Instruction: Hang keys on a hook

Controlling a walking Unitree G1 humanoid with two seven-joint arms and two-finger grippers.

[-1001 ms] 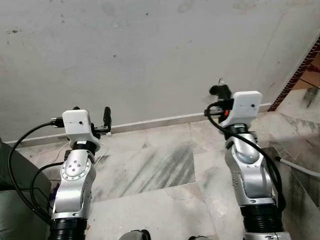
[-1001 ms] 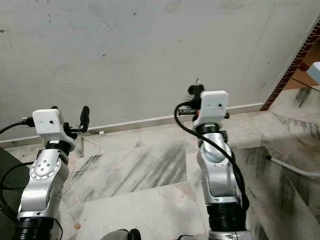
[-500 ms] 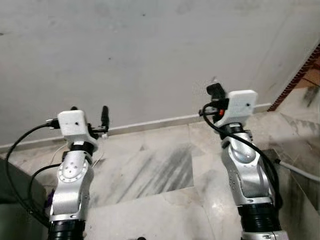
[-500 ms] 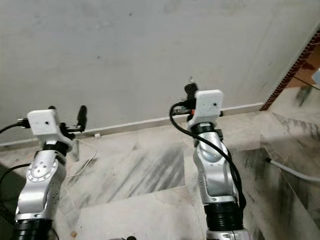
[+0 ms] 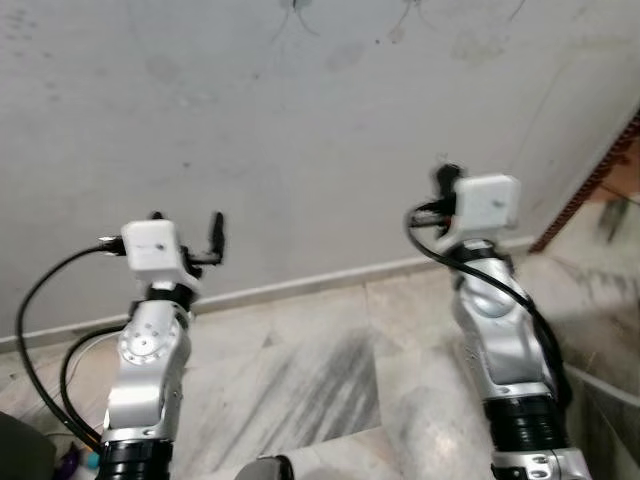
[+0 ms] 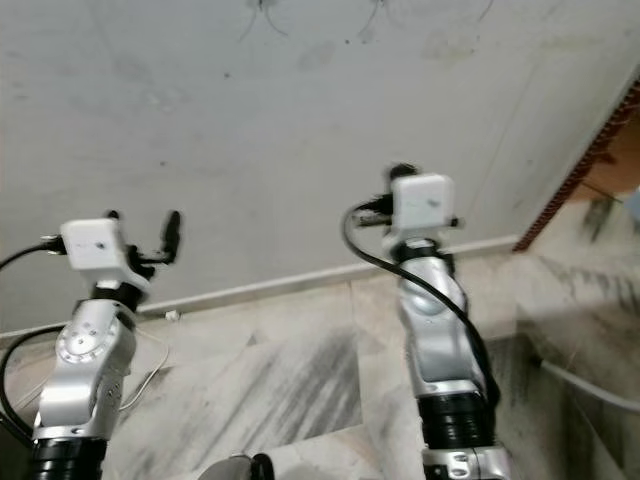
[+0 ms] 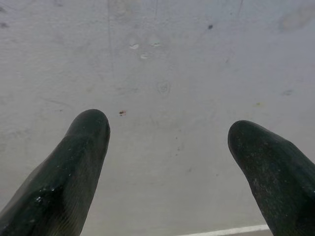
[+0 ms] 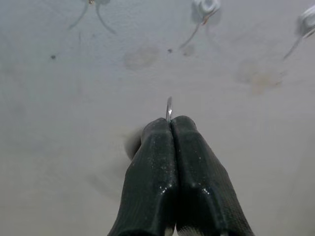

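Two silver arms stand raised before a grey plastered wall (image 5: pixel 300 130), rough and stained, no readable writing or brand marks anywhere.

Right hand (image 8: pixel 170 122): seen in the right wrist view, its two black textured fingers (image 8: pixel 152 162) are pressed fully together, pinching a thin silver metal ring (image 8: pixel 169 108), presumably the key ring, whose edge sticks up just above the fingertips at centre frame. Keys themselves cannot be made out. In the left eye view this hand (image 5: pixel 447 180) sits right of centre, blurred, behind the white wrist block.

Hooks: along the top edge of the right wrist view, a round white fitting (image 8: pixel 206 6) with a thin bent wire, a second white fitting (image 8: pixel 306 20) at upper right, and a pair of thin curved wires (image 8: pixel 91 14) at upper left. All well above the ring, apart from it.

Left hand (image 7: pixel 167 132): fingers spread wide, rounded matte black tips (image 7: pixel 86 142) at lower left and lower right of the left wrist view, nothing between them, facing the bare wall.

Floor (image 5: pixel 300 380): grey-streaked marble tiles, glossy; pale skirting strip (image 5: pixel 290 288) at the wall foot.
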